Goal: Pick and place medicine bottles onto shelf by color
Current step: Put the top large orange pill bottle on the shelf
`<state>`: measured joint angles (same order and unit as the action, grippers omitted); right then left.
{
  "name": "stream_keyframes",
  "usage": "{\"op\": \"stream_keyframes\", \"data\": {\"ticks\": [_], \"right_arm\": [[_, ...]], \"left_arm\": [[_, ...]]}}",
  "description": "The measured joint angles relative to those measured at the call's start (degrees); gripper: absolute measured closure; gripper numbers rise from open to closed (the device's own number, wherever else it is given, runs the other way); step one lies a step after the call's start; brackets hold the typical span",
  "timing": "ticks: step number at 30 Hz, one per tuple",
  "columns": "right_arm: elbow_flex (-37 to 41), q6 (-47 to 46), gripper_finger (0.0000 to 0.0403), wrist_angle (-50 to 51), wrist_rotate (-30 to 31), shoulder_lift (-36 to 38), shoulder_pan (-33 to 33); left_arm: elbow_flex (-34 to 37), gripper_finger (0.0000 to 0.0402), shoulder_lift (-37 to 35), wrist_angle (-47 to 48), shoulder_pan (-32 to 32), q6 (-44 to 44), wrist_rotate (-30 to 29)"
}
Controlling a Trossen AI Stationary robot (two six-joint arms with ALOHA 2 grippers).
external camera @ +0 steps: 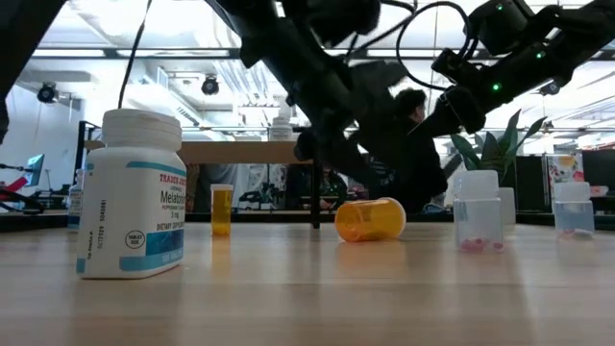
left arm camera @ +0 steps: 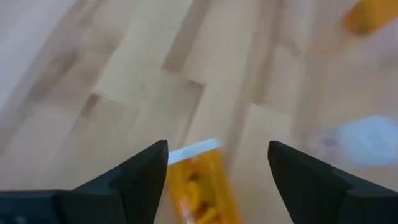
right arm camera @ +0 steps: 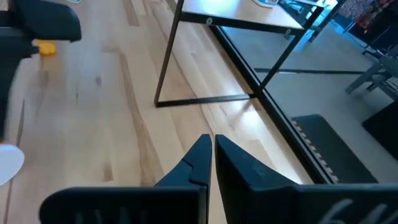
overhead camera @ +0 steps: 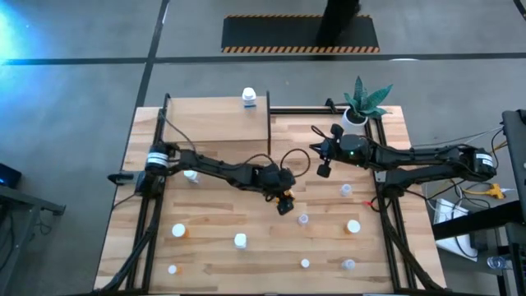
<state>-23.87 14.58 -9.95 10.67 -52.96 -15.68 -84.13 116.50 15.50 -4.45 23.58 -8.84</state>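
An orange medicine bottle (left arm camera: pixel 200 186) with a white cap (left arm camera: pixel 193 151) lies on its side on the planked table, near the middle (overhead camera: pixel 288 196). My left gripper (left arm camera: pixel 217 146) hangs open just over it, slanting down, one finger on either side, touching nothing. My right gripper (right arm camera: pixel 211 146) is shut and empty, held above the table to the right of the shelf (overhead camera: pixel 324 170). The shelf (overhead camera: pixel 215 125) stands at the table's far left with one white bottle (overhead camera: pixel 249 99) at its far edge. Several more bottles stand upright across the near half.
A white pot with a green plant (overhead camera: pixel 360 105) stands at the far right corner. A big white bottle (external camera: pixel 130 192) stands close to the low camera. Clear bottles (overhead camera: pixel 302 219) (overhead camera: pixel 345 190) stand close to the right of the orange one. A person stands beyond the table.
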Motion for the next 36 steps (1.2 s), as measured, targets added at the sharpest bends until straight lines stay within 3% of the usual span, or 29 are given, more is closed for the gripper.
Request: {"op": "stream_keyframes", "data": {"ticks": [4,20,29,36], "right_arm": [[0.64,-0.51,0.039,0.28,-0.02,0.25,0.0],[0.69,0.46,0.039,-1.88,-0.06,0.34,0.02],[0.69,2.61,0.039,-4.4,-0.13,0.34,0.02],[0.69,3.95,0.039,-5.49,-0.17,0.34,0.02]], "left_arm": [[-1.53,0.014,1.53,4.2,-0.61,-0.38,-4.37],[0.61,0.014,1.78,5.1,0.11,5.96,-4.52],[1.07,0.0144,2.22,4.9,1.32,6.06,-1.89],[0.83,0.018,4.57,4.12,2.59,5.19,2.39]]}}
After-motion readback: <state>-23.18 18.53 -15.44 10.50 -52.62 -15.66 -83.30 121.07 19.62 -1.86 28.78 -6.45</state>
